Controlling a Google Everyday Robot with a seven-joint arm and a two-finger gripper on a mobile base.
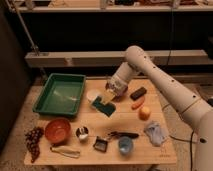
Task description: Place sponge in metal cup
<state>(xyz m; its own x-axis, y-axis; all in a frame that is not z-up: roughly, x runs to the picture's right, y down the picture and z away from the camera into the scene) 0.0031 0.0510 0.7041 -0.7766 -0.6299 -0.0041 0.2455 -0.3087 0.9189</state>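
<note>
Wooden desk point(127, 122) before dark shelving: green tray point(60, 93) at the back-left corner, orange bowl point(57, 130) near the front-left corner, gripper point(111, 96) over the desk's middle, clamped on the tilted sponge point(102, 106), and metal cup point(82, 132) near the front edge, just right of the bowl.
</note>
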